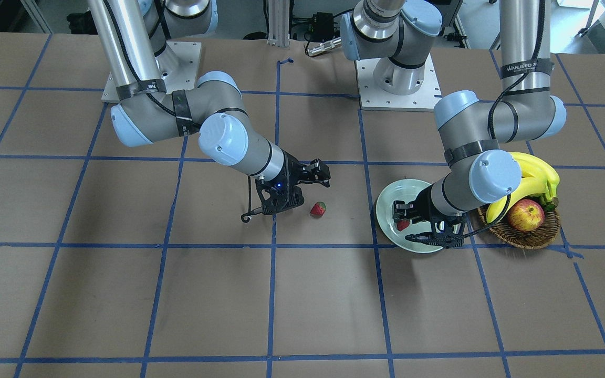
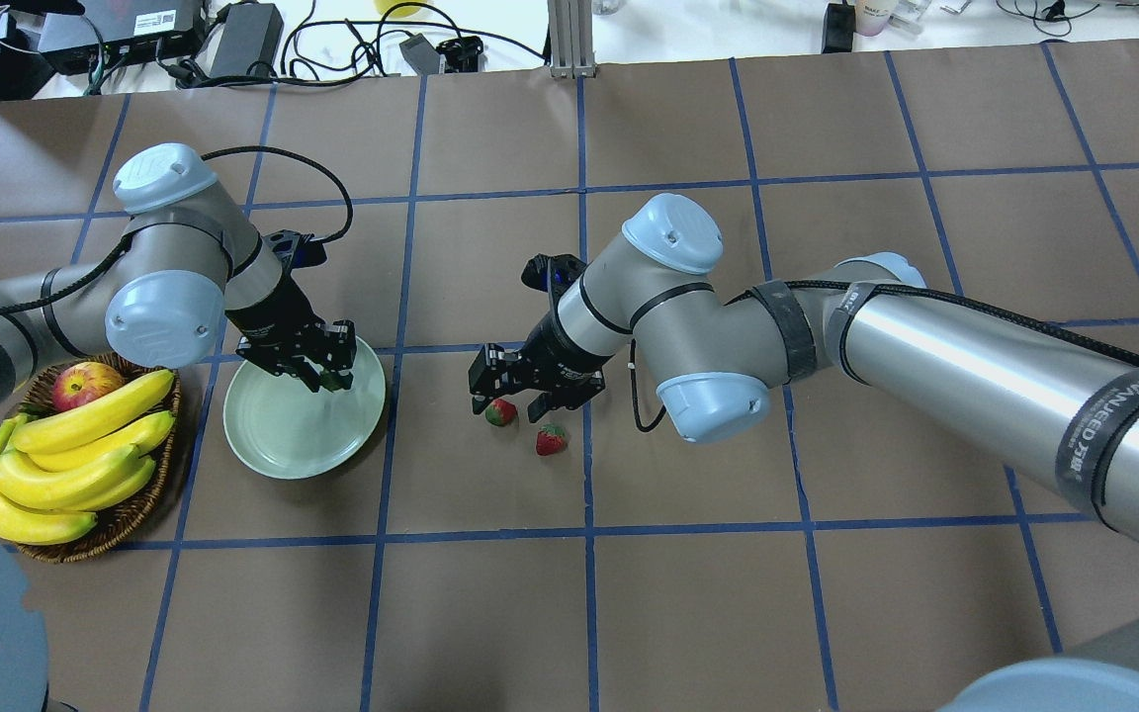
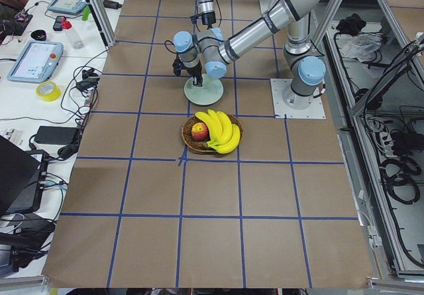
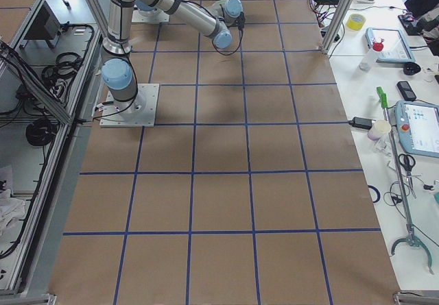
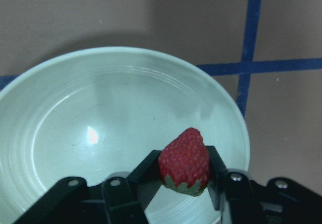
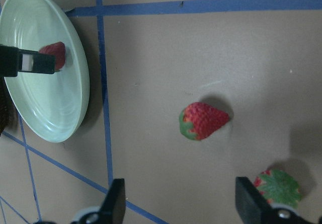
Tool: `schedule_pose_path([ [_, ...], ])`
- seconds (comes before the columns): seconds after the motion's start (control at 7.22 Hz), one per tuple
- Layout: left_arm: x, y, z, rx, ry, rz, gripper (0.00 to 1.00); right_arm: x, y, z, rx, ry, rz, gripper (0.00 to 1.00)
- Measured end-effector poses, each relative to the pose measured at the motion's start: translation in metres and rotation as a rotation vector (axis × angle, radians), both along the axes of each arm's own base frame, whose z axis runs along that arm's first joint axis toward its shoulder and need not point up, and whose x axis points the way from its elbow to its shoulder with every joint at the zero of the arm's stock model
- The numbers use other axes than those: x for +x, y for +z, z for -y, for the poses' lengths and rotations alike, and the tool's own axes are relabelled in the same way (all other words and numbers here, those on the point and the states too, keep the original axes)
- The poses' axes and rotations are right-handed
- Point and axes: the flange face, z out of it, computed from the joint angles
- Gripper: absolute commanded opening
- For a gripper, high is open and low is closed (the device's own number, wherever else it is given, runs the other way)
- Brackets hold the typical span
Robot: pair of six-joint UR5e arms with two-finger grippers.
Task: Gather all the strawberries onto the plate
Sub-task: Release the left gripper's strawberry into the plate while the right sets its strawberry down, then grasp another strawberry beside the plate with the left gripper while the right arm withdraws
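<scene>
Brown all over, the surface [image 2: 688,593] bore the plate [image 5: 100,108] just beneath the left pincer [image 5: 183,169], opening around a strawberry [image 5: 184,156] and likely needing a low, centred release, while the right pincer [image 6: 181,204] gaped above another strawberry [image 6: 204,121].

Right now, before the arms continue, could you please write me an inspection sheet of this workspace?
Surface: table, brown paper, blue tape grid.
Job's things: first strawberry over the plate; second strawberry and third strawberry on the table.
Clutter: basket with bananas and apple.
Grippers: left gripper opening around first strawberry; right gripper open above the loose two.
Cables: black cable looped at left wrist.
Surroundings: desk with electronics beyond the table.
</scene>
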Motion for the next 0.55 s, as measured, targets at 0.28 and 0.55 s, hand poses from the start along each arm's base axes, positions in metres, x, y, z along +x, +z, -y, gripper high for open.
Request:
schedule_pose_path([
  [0.28, -0.003, 0.011, -0.001, -0.005, -0.001, 0.005, 1.00, -0.017, 0.034, 0.003, -0.016, -0.027, -0.110, 1.00],
  [0.55, -0.030, 0.042, 0.001, -0.006, 0.020, 0.011, 1.00, -0.072, 0.109, 0.016, -0.021, -0.093, -0.272, 1.00],
])
